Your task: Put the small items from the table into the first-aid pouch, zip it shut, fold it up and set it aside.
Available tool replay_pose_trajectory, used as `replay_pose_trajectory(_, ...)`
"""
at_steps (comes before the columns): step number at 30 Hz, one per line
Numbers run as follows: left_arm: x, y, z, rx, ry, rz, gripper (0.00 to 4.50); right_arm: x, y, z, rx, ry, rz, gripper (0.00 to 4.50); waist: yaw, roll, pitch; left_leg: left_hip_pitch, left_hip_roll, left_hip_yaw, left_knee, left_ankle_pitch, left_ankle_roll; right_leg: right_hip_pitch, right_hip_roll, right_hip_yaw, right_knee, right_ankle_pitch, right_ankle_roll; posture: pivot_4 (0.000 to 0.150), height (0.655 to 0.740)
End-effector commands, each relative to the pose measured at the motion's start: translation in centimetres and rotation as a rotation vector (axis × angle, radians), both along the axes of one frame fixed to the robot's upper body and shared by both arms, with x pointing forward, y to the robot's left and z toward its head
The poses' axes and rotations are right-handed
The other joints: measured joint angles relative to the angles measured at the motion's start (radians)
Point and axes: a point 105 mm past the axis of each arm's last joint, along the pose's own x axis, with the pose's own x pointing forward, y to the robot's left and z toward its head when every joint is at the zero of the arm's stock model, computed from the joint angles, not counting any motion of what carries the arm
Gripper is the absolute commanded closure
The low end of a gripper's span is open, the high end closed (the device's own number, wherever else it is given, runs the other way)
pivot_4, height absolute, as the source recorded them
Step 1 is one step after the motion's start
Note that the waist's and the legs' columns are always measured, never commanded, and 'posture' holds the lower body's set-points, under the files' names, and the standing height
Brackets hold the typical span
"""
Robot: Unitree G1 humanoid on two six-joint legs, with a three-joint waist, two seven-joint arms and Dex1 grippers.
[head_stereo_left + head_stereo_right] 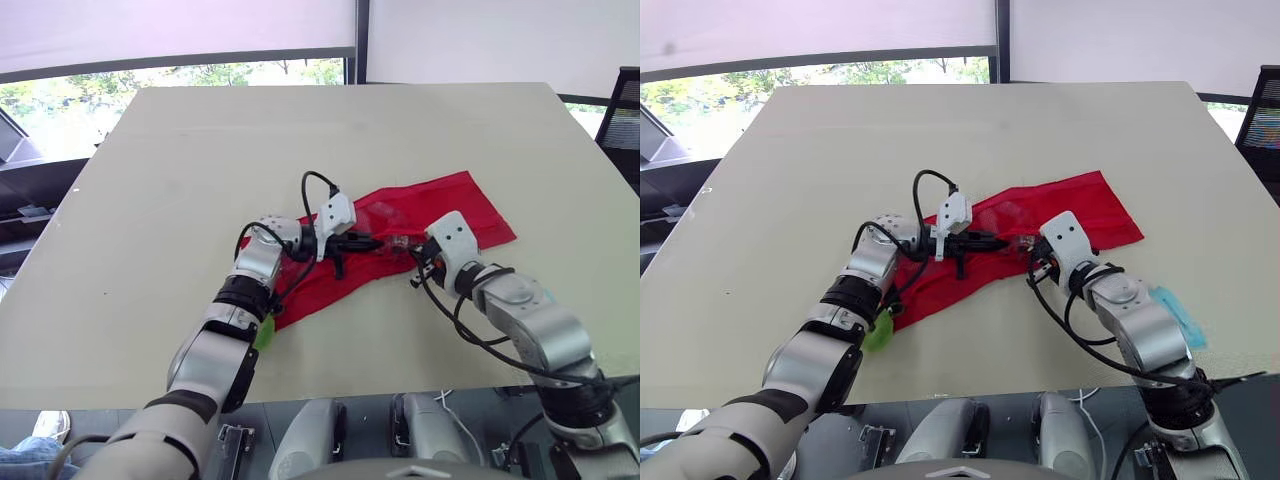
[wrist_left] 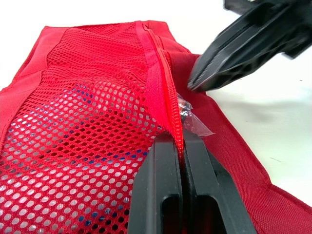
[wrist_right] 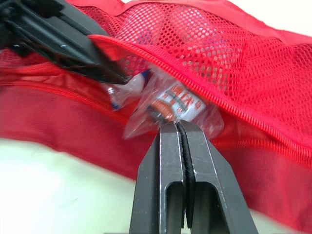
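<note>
Both arms were reached inward over the table (image 1: 200,150), meeting at the red pouch (image 1: 455,205). Its zipper edge (image 2: 165,92) was pinched tight in the left gripper (image 2: 178,140). A clear packet (image 3: 176,103) was clamped in the right gripper (image 3: 176,126) at the mesh pocket's mouth, and its orange print could not be read. The pouch was laid flat mid-table, with its long axis running from near left to far right.

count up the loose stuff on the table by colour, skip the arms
red: 1, pouch
clear: 1, packet pinched by the right gripper at the pouch opening
green: 1, green item by the left forearm
light blue: 1, light blue item by the right forearm
total: 4
</note>
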Motion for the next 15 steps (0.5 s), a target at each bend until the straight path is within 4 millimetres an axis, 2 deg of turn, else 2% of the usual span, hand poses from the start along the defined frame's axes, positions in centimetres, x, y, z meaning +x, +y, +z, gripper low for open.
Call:
replay_pose_trajectory(1, 0.1, -0.2, 1.6, -0.038, -0.054, -0.034, 4.50, 0.9, 0.7, 0.7, 0.007, -0.060, 0.018, 4.44, 0.000, 0.000, 0.000, 0.000, 0.000, 0.000, 0.000, 0.000, 0.000, 0.000, 0.000, 0.000, 0.000, 0.000, 0.000, 0.150, 0.7395)
replay_pose_trajectory(9, -0.4, -0.9, 1.4, -0.040, -0.055, -0.069, 4.50, 2.3, 3.4, 0.8, 0.053, -0.084, 0.045, 4.44, -0.001, 0.000, 0.000, 0.000, 0.000, 0.000, 0.000, 0.000, 0.000, 0.000, 0.000, 0.000, 0.000, 0.000, 0.000, 0.150, 0.7395)
replay_pose_trajectory(15, -0.4, -0.7, 1.3, -0.038, -0.056, -0.072, 4.50, 2.1, 2.7, 0.5, 0.043, -0.085, 0.030, 4.44, 0.003, 0.000, 0.000, 0.000, -0.001, 0.000, 0.000, 0.000, 0.000, 0.000, -0.001, 0.000, 0.000, 0.000, 0.000, 0.150, 0.7395)
